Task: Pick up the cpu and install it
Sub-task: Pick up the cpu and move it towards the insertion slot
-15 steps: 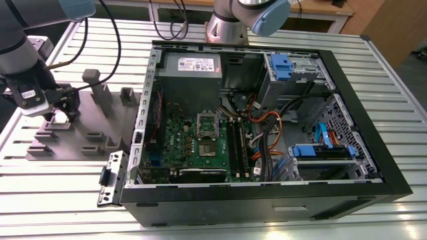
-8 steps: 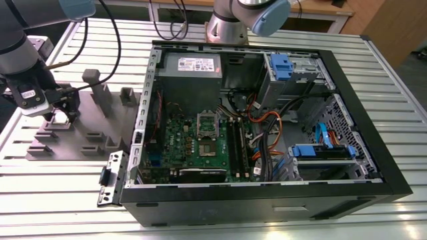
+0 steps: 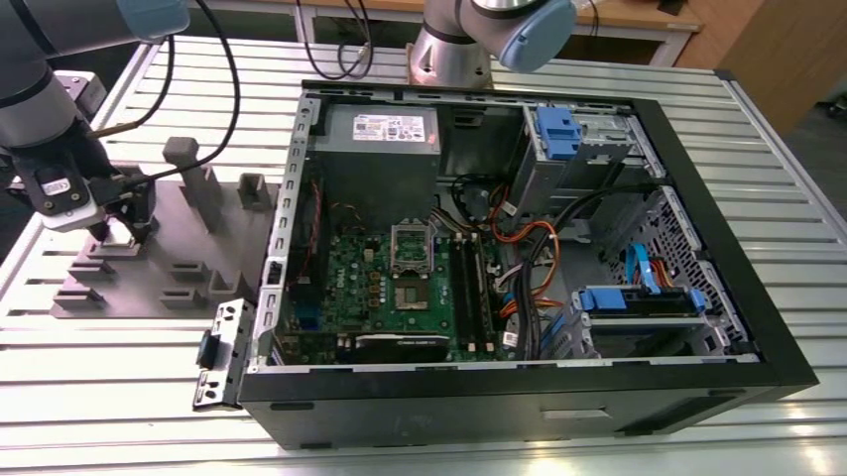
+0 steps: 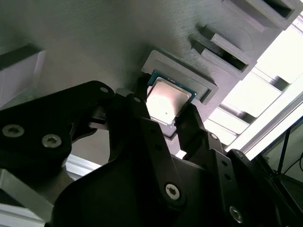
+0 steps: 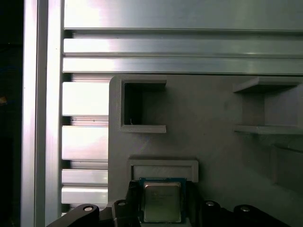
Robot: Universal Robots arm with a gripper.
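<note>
while near pocket (image 5: 163,169), cpu (image 5: 162,202) in claw (image 4: 165,101)

Small square cpu (image 4: 166,100), silver-grey metal top with a thin green edge, lying flat in the shallow recess of a grey holder (image 4: 201,82)

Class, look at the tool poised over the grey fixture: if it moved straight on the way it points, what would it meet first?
The cpu, which sits right at the tip of the tool in both wrist views, with the grey fixture just behind it. How much gap remains is unclear.
</note>
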